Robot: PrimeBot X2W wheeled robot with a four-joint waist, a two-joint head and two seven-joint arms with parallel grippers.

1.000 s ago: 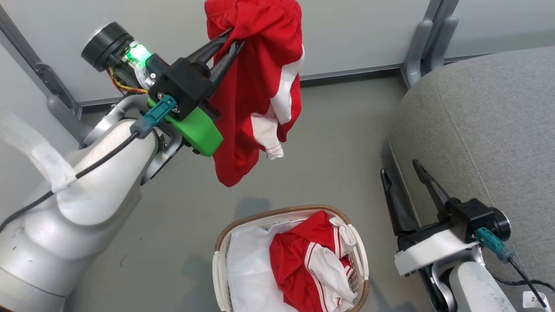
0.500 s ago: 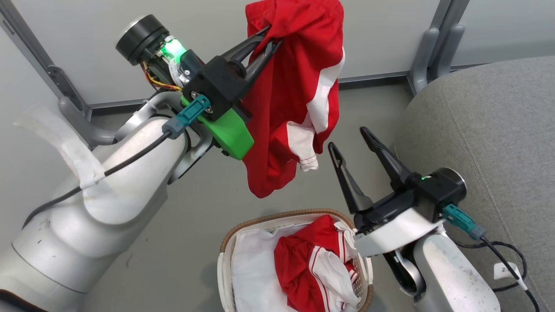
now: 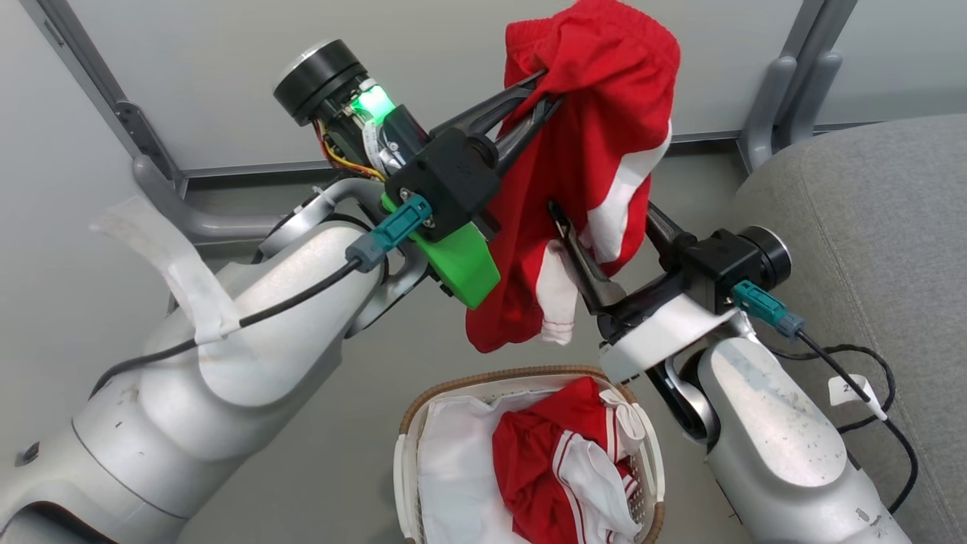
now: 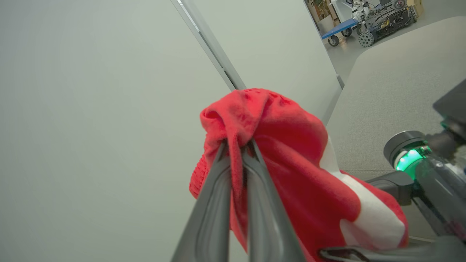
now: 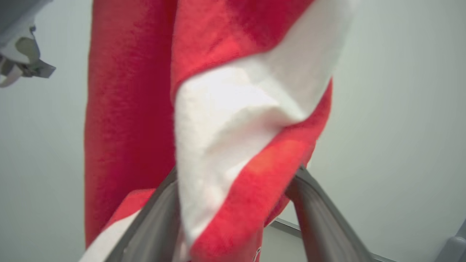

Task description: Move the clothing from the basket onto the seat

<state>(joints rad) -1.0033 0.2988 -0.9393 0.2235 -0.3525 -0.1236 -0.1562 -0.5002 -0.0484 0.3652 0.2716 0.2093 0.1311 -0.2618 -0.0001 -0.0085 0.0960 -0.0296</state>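
Pale wall panels and grey floor behind. Clamped shut on the bunched top of the red shorts, left gripper raised high, with the garment's white-panelled lower folds hanging between the spread, unclosed fingers of the right gripper. Lower down, second red-and-white garment heaped on the liner sheet toward the right end of the basket, on the floor, with the grey seat off to its right.
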